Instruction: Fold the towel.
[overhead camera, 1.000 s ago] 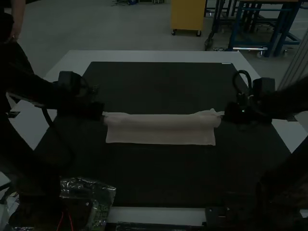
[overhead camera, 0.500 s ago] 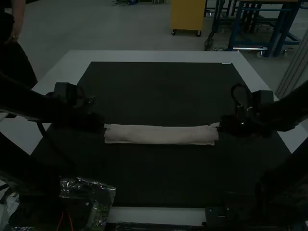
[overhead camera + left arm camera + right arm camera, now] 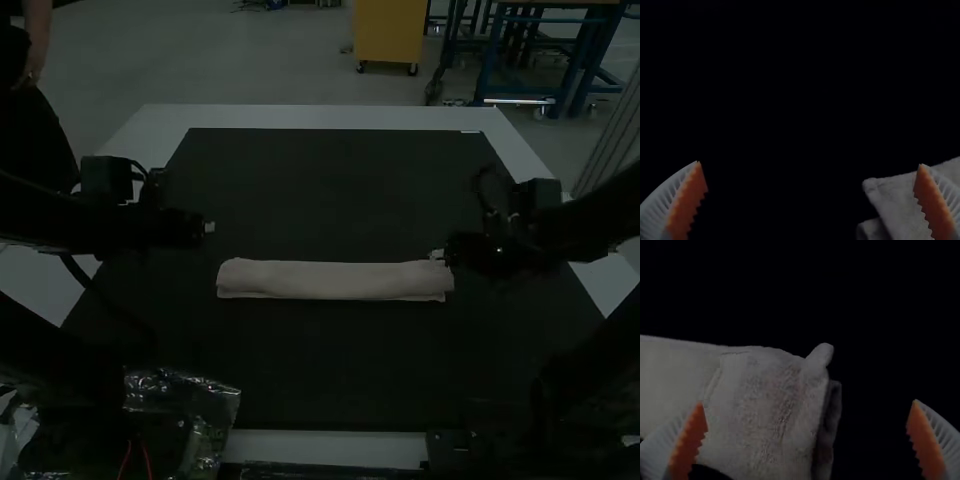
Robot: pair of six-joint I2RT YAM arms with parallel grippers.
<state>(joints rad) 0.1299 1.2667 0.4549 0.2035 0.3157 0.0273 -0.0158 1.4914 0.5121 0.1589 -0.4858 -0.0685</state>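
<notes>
Towel (image 3: 335, 281): pale, folded into a long, narrow strip, lying crosswise near the middle of the dark mat (image 3: 330, 180). Stacked layers show at its end in the right wrist view, with a small corner poking up; in the left wrist view, a corner lies over a lower layer. Left gripper (image 3: 209, 227): just off the towel's left end, farther from the arm bases than the strip; fingers wide apart, nothing between them. Right gripper (image 3: 438, 254): at the towel's right end; fingers likewise wide apart, clamped on nothing, one of them overlapping the cloth in its wrist view; contact cannot be told. Mat lies on a white desk (image 3: 300, 117), whose border shows around it. Crinkled plastic bag (image 3: 215, 395) at the near left, beside the left arm's base.
</notes>
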